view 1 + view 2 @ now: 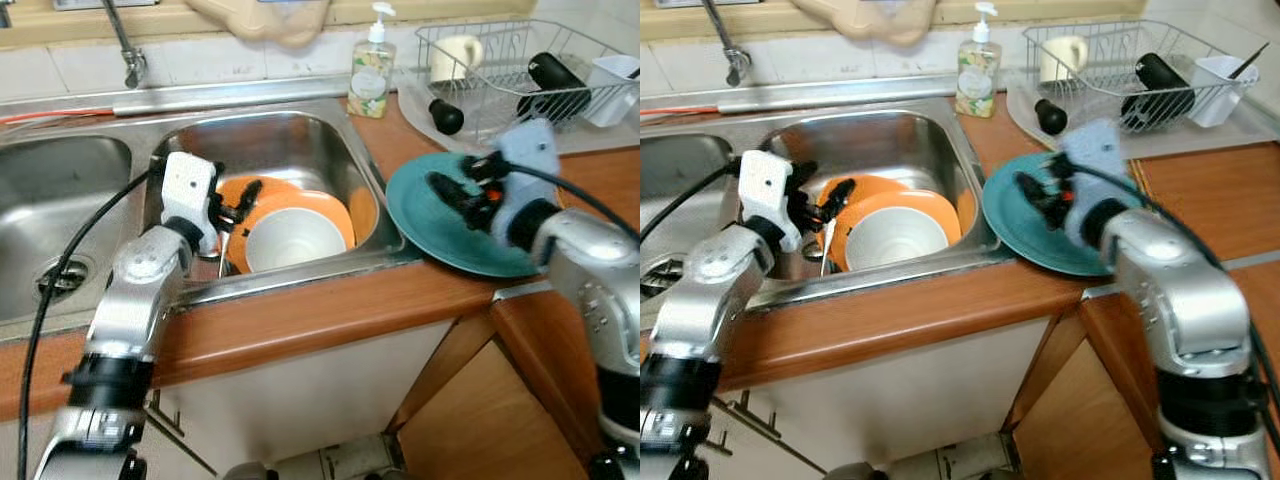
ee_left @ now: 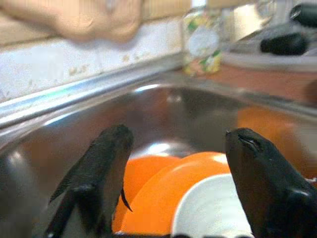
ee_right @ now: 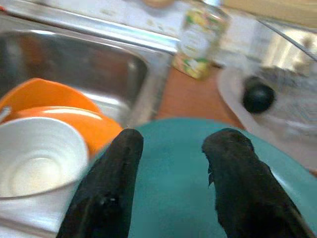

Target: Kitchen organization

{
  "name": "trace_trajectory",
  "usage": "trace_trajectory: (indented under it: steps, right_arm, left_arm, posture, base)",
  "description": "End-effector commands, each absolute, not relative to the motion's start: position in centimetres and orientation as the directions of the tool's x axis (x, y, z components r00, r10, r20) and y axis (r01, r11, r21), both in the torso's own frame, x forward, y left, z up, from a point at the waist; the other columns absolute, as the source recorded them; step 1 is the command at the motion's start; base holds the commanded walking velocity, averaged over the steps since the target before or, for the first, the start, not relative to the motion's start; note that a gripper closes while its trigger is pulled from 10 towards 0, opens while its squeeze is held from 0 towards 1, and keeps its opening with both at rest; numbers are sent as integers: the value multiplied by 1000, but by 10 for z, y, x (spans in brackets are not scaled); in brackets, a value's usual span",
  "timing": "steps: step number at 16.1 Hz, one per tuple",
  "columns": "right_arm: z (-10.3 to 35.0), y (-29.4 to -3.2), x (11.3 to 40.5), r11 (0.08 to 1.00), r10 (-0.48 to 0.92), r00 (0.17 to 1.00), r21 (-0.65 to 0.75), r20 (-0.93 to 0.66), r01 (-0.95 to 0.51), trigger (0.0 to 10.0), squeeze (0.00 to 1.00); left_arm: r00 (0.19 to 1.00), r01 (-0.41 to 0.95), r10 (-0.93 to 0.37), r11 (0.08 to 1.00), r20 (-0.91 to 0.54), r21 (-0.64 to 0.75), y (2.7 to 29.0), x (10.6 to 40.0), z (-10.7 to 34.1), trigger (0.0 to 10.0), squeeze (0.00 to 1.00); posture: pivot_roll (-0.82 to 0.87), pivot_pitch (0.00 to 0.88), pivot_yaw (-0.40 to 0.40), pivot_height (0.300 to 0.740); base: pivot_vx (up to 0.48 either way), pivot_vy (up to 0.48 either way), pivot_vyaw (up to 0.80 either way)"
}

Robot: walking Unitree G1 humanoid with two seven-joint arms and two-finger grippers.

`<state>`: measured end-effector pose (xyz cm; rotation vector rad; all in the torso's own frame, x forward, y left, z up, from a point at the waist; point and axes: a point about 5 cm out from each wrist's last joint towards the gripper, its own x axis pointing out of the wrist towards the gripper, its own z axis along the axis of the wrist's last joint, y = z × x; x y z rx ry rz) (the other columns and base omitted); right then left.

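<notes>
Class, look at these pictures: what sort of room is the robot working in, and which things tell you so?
Most likely a home kitchen: a steel sink holding an orange plate and white bowl, a wire dish rack, and a soap bottle on the wooden counter.

Teal plate (image 1: 440,235) flat on wooden counter beside sink; white bowl (image 1: 295,238) nested upright in tilted orange plates (image 1: 335,212) inside basin.
</notes>
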<state>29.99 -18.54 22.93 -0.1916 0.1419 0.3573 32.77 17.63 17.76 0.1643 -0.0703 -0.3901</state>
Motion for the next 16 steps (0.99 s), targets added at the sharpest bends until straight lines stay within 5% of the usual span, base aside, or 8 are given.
trace_trajectory:
  steps: [1, 7, 8, 9, 16]
  right_arm:
    - [236, -199, 303, 943, 266, 948, -159, -176, -294, 10000, 1000]
    - [241, -265, 301, 978, -31, 956, -207, -291, -31, 10000, 1000]
    - [242, -280, 301, 976, -104, 947, -215, -305, 38, 10000, 318]
    - [242, -285, 301, 977, -124, 940, -206, -318, 60, 10000, 0]
    - [230, -307, 299, 995, -91, 898, -15, -431, 94, 10000, 0]
  left_arm:
    - [892, 435, -450, 882, 46, 182, 170, 320, 183, 10000, 0]
    - [796, 590, -603, 790, 42, 166, 148, 291, 186, 10000, 0]
    - [788, 602, -615, 782, 37, 162, 146, 289, 187, 10000, 0]
    - [783, 609, -621, 776, 35, 164, 145, 288, 187, 10000, 0]
    - [612, 789, -789, 604, -57, 112, 124, 261, 183, 10000, 0]
  posture:
    - [-73, 0, 16, 740]
    - [-88, 0, 4, 740]
    - [-88, 0, 1, 740]
    - [-88, 0, 1, 740]
    - [-92, 0, -5, 740]
  base:
    - [0, 0, 0]
    - [0, 0, 0]
    - [0, 0, 0]
    - [0, 0, 0]
    - [0, 0, 0]
